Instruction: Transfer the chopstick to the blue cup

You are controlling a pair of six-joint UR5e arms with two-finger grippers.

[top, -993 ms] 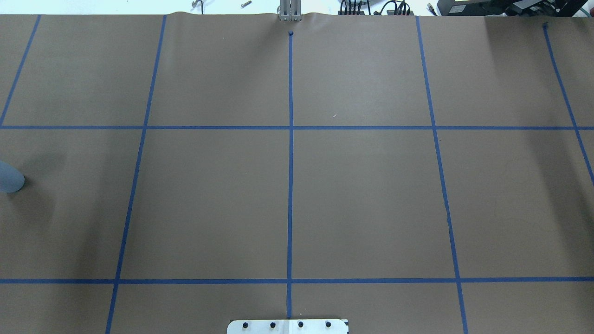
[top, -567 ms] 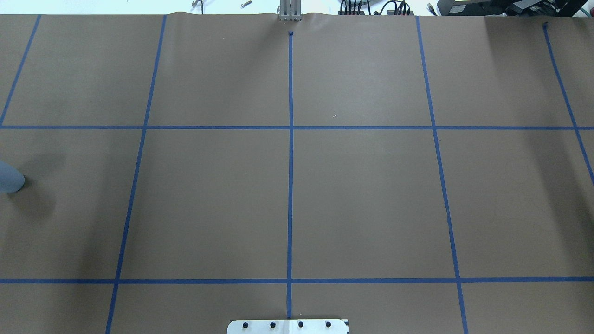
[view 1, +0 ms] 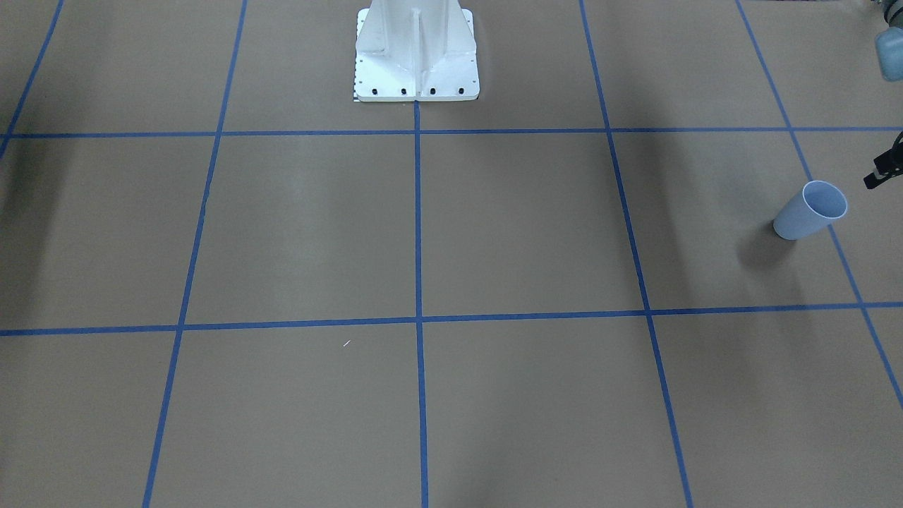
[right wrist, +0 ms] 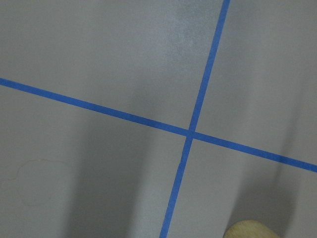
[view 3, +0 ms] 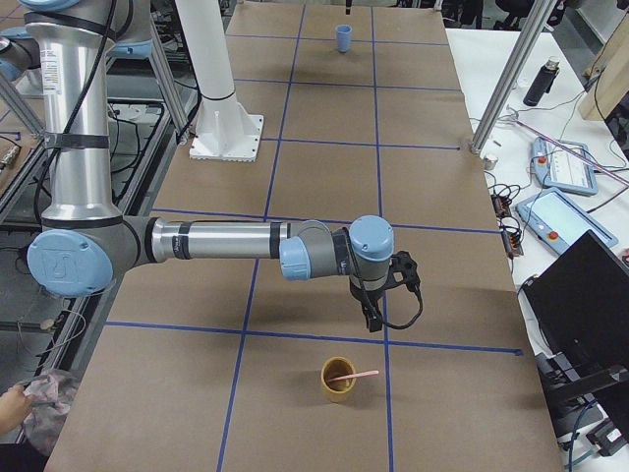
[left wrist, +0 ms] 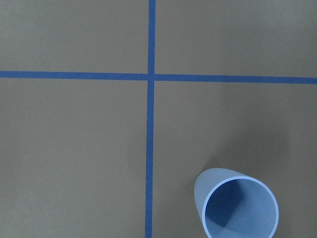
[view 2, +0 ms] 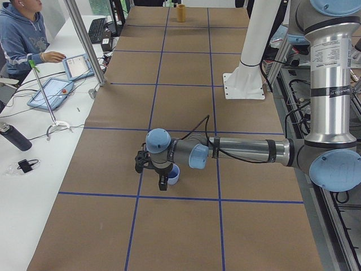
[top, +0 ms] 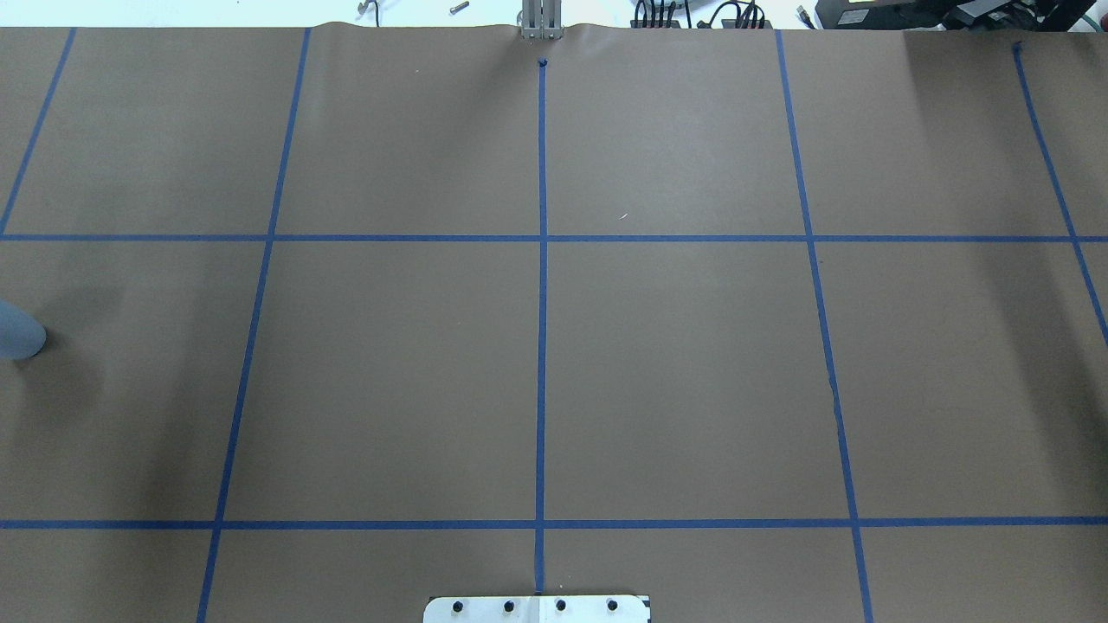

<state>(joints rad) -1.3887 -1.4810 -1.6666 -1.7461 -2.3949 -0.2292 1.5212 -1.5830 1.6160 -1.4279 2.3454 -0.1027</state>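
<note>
Chopstick in the tan cup at the right end of the table, blue cup at the left end.

The chopstick (view 3: pixel 354 375) lies tilted in the tan cup (view 3: pixel 339 382), with its upper end over the rim, on the table (view 3: pixel 324 197) at the robot's right end. The right arm (view 3: pixel 216 241) reaches out level, and its wrist hangs above the table near that cup but apart from it. The blue cup (view 1: pixel 810 210) stands upright, mouth up, at the robot's left end, just beside a blue tape line (view 1: pixel 841 254). The left arm (view 2: pixel 242 151) stretches over the table with its wrist just beside this cup. The left jaws and the right jaws are spread wide, and they hold nothing. A white label (view 2: pixel 329 62) on the left arm's upright section carries print too small to read.
</note>
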